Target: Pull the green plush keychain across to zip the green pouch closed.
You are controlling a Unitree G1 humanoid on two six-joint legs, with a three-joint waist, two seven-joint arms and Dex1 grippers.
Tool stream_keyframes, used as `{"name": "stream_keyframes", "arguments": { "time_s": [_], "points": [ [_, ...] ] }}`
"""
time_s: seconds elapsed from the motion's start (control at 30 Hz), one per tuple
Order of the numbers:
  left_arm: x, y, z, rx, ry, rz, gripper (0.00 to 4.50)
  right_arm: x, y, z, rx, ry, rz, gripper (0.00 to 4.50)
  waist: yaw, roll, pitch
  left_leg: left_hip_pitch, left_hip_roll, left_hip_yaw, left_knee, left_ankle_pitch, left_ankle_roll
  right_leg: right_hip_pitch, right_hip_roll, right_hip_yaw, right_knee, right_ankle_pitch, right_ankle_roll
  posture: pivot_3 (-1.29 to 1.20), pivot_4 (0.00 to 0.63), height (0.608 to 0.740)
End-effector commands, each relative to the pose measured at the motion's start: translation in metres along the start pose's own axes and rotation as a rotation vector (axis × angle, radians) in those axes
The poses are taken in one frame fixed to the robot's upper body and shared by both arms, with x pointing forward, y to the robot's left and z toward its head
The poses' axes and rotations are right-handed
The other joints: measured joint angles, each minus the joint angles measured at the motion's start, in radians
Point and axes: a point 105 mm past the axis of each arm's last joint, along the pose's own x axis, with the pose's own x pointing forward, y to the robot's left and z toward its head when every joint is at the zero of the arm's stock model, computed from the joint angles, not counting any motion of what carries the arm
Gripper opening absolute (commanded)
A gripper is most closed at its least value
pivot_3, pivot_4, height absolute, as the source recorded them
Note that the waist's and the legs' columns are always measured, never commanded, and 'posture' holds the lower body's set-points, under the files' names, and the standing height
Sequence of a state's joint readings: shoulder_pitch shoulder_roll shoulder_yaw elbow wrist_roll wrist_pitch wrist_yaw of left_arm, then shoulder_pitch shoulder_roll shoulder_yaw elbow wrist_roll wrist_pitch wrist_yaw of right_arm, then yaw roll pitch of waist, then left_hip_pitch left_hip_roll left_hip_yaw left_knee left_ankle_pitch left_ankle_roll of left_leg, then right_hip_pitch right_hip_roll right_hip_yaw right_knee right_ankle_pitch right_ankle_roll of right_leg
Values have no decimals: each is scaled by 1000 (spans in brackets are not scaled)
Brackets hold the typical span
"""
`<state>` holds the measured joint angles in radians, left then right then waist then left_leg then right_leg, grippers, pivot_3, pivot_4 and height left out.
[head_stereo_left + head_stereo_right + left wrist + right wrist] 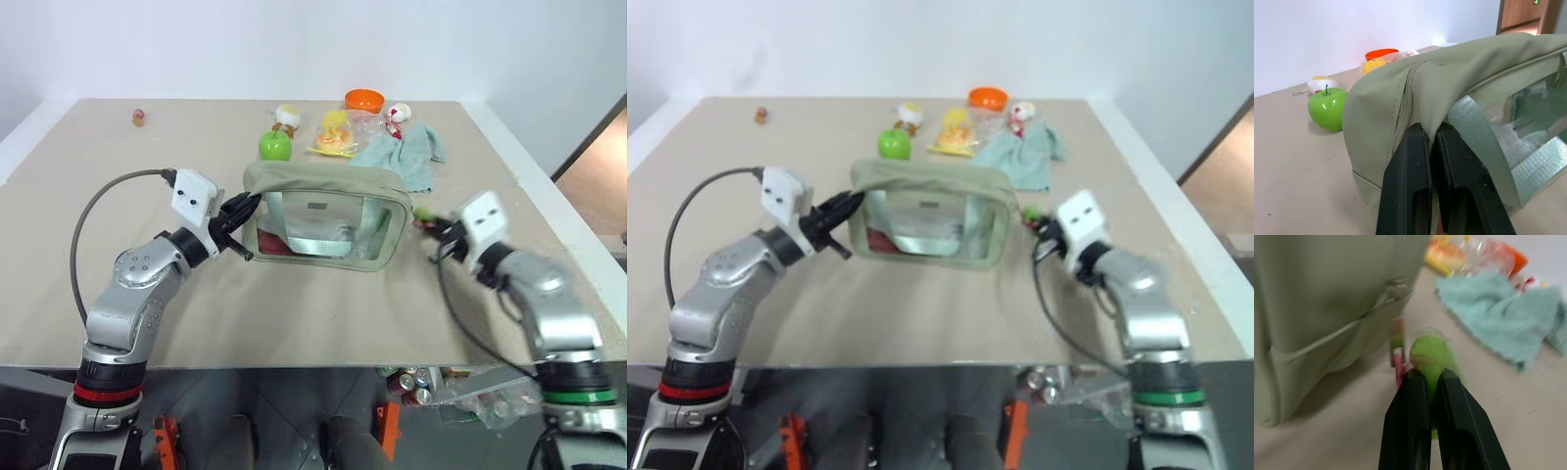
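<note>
With the left end effector (pixel 238 217) pinching the green pouch (pixel 328 215) at its end and the right end effector (pixel 1429 377) clamped on the green plush keychain (pixel 1429 352) just beyond the pouch's far end, the zip looked essentially drawn closed.

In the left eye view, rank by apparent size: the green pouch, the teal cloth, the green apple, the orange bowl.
1. green pouch, clearly the largest.
2. teal cloth.
3. and 4. orange bowl and green apple: they look alike, and the bowl sits farther back, so no ranking between them.
</note>
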<state>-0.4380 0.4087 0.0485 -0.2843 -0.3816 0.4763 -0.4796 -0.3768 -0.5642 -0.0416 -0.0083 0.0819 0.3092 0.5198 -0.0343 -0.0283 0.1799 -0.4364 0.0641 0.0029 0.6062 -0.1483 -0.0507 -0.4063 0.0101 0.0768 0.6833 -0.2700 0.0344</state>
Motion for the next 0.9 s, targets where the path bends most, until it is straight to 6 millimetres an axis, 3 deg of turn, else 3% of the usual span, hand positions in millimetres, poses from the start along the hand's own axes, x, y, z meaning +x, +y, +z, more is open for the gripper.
{"name": "stream_keyframes", "arguments": {
  "time_s": [0.03, 0.17, 0.3, 0.33, 0.43, 0.53, 0.7, 0.83, 0.9],
  "points": [
    [-2, 7, 9, 21, -37, 44, 0, 8, 3, -11, -24, 8, -56, 51, -1, 0, 0, 0, 0, 0, 0, 1, 1, 1, 0, 0, 0, 1, 1, 0, 150, 740],
    [-3, 8, 4, -34, -26, 49, 0, 17, 3, -16, 7, -12, -87, 51, -4, 0, 0, 1, 0, 0, 1, 3, 3, 1, 0, 0, 0, 4, 1, 0, 150, 740],
    [-8, 11, -3, -162, -27, 58, 0, 18, 7, 6, 181, -123, -23, 51, -9, 0, 0, 2, 0, 0, 1, 4, 3, 2, 1, 0, 0, 4, 1, 0, 150, 740],
    [-9, 11, -5, -179, -22, 49, 798, 17, 8, 11, 191, -138, -3, 778, -10, 0, 0, 2, 0, 0, 0, 4, 3, 2, 1, 0, 0, 4, 0, 0, 150, 740],
    [-13, 9, -8, -176, 5, 8, 1691, 8, 1, 31, 228, -211, 27, 1698, -12, 0, 0, 2, 0, 0, 0, 4, 3, 2, 1, 0, 0, 4, 1, 0, 150, 740],
    [-19, 22, 4, -200, -28, 25, 2784, -11, -14, 51, 237, -279, 56, 2787, -11, 0, 0, 1, 0, 0, -1, 4, 3, 1, 0, 0, 0, 4, 1, 0, 150, 740],
    [-35, 36, 23, -211, -63, 4, 4472, -43, -35, 63, 210, -287, 83, 4478, -11, 0, 0, 0, 0, -1, -1, 3, 3, 1, 0, -1, -1, 3, 1, 0, 150, 740],
    [-48, 34, 23, -200, -30, -15, 4472, -65, -45, 61, 184, -250, 69, 4478, -11, 0, 0, 0, 0, -1, -1, 3, 3, 1, 0, -1, -1, 2, 1, 0, 150, 740],
    [-54, 27, 13, -158, 14, -26, 4472, -75, -28, 58, 201, -220, 146, 4478, -11, 0, 0, 0, 0, -1, -2, 3, 3, 1, 0, -1, -1, 2, 1, 0, 150, 740]
  ]
}}
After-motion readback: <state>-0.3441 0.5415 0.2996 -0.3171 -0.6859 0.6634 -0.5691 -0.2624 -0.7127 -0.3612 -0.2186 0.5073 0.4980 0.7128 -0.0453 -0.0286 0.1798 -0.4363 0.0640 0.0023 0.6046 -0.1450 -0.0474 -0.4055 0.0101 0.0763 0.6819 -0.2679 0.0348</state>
